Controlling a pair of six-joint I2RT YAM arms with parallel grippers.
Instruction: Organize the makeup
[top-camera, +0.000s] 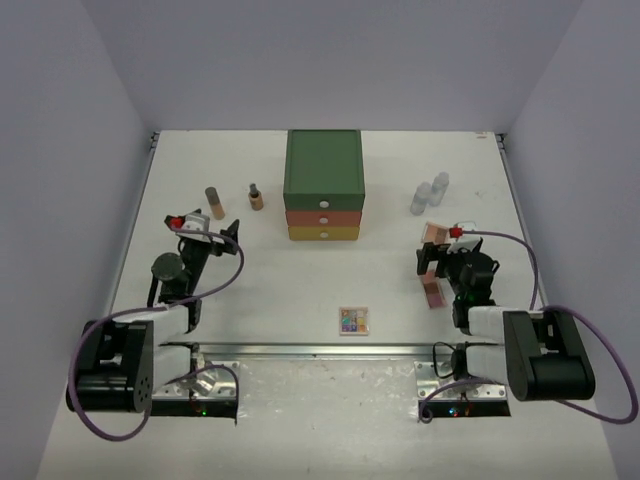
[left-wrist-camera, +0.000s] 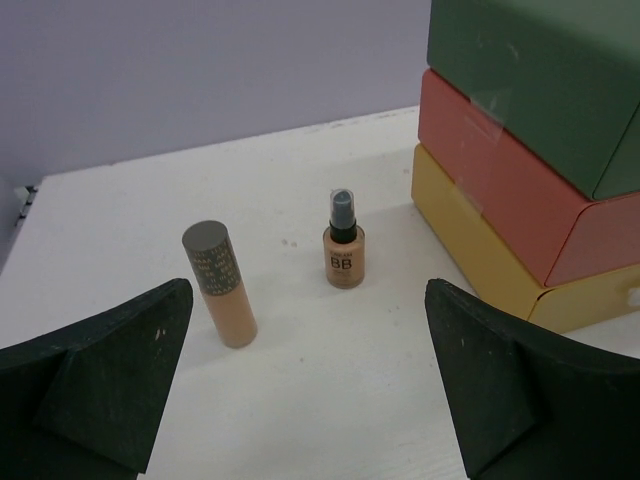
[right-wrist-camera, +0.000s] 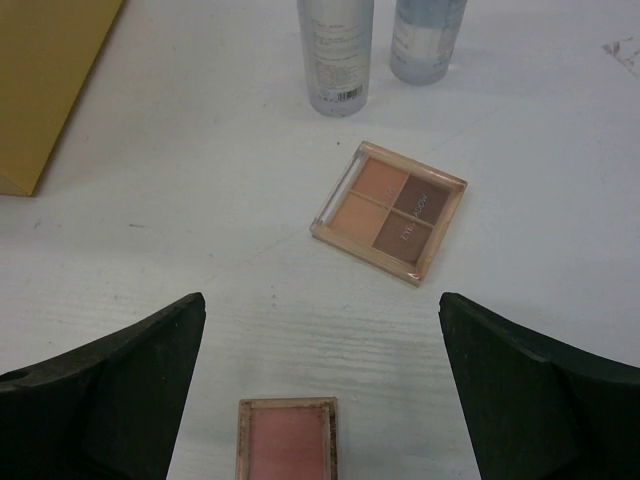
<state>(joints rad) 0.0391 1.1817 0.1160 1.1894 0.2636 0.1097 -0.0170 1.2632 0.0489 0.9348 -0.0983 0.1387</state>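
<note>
My left gripper (top-camera: 210, 234) is open and empty on the left. In its wrist view (left-wrist-camera: 308, 300) a peach tube with a grey cap (left-wrist-camera: 220, 285) and a small BB bottle with a dark pump (left-wrist-camera: 343, 245) stand upright ahead of it. My right gripper (top-camera: 443, 260) is open and empty, low over the table. In its wrist view (right-wrist-camera: 320, 310) a pink compact (right-wrist-camera: 288, 440) lies between the fingers, a tan four-shade compact (right-wrist-camera: 390, 210) lies ahead, and two clear bottles (right-wrist-camera: 335, 50) stand behind it. A square multicolour palette (top-camera: 353, 321) lies at the front centre.
The green, orange and yellow three-drawer box (top-camera: 323, 195) stands at the back centre, drawers shut; its stacked drawers fill the right of the left wrist view (left-wrist-camera: 530, 150). White walls close in the table on three sides. A metal rail (top-camera: 320, 350) runs along the near edge.
</note>
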